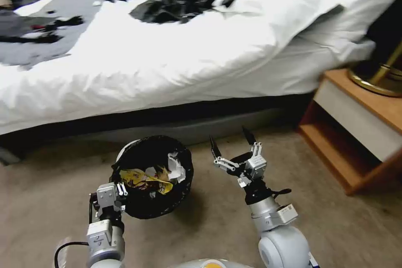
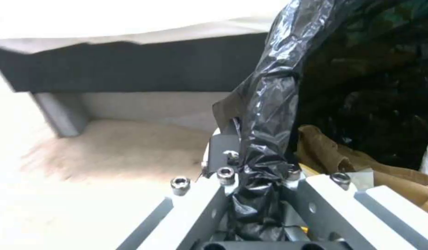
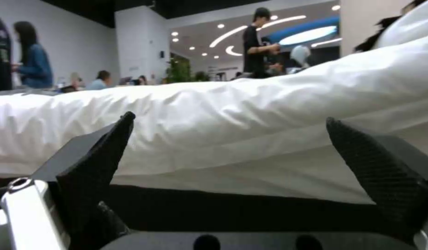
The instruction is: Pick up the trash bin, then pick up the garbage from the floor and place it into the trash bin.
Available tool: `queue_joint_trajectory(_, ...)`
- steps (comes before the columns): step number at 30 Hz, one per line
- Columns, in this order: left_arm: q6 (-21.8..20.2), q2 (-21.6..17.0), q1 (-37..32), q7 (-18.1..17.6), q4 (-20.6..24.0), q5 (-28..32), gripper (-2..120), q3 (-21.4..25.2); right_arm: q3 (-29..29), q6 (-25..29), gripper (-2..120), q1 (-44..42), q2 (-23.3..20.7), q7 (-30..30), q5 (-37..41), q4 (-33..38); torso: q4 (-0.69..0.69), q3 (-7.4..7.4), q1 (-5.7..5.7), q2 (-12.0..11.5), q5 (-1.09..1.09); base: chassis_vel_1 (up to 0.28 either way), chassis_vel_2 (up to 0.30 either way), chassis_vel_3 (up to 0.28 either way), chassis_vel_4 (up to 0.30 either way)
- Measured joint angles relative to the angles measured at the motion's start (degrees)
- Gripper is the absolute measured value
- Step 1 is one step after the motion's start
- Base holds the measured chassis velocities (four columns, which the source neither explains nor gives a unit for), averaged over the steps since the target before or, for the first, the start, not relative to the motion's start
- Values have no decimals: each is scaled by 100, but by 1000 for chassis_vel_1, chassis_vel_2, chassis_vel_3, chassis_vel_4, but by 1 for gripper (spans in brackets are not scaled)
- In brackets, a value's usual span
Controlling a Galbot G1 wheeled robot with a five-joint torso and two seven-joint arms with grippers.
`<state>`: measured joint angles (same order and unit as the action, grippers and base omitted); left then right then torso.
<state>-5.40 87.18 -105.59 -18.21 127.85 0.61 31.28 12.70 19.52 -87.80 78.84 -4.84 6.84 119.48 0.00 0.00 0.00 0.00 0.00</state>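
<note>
Head view: we're holding the trash bin [image 1: 151,176] off the carpet [image 1: 50,201] w/ the left gripper [image 1: 121,192] clamped on its bagged rim, garbage [image 1: 144,178] apparently inside, while the right gripper [image 1: 233,144] is hovering spread and empty just beside it, mouth tilting toward us.

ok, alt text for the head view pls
The left pincer grips the rim of the trash bin, holding it near the carpet beside a white bed; litter lies inside. The right pincer hovers open beside it, empty, near a wooden nightstand.
</note>
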Motion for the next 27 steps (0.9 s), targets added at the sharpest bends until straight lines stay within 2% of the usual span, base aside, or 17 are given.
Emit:
queue_joint_trajectory(13, 19, 15, 23, -8, -94, -14, 0, -27, 1, 57, 100, -55, 10, -44, -20, -36, 1, 0, 0, 0, 0, 110, 105, 110, 103)
queue_joint_trajectory(17, 30, 16, 15, -8, -97, -16, 0, -29, -2, 59, 100, -59, 11, -62, -22, -26, -2, 0, 0, 0, 0, 0, 0, 0, 0)
queue_joint_trajectory(27, 36, 26, 6, -9, -104, -37, 0, -46, 48, 79, 100, -30, -2, -81, -9, -5, 0, -1, 0, 0, 0, 0, 0, 0, 0)
